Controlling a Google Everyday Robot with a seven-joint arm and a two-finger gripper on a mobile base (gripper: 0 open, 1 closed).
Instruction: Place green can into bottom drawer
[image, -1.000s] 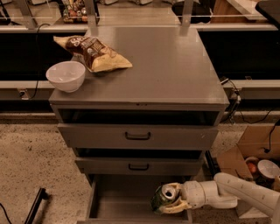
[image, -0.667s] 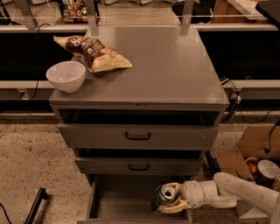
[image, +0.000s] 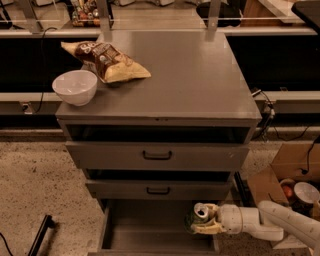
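The green can (image: 196, 218), with a silver top and pull tab, is held upright at the right end of the open bottom drawer (image: 150, 227), the lowest of three grey drawers. My gripper (image: 204, 220) reaches in from the right on a white arm and is shut on the can, with cream fingers (image: 206, 229) wrapped around its sides. The can's base is hidden behind the fingers, so I cannot tell whether it touches the drawer floor.
The two upper drawers (image: 157, 156) with black handles are slightly open. On the cabinet top sit a white bowl (image: 75, 86) and a chip bag (image: 107, 62). A cardboard box (image: 287, 180) with items stands on the floor at right. A black bar (image: 40, 235) lies lower left.
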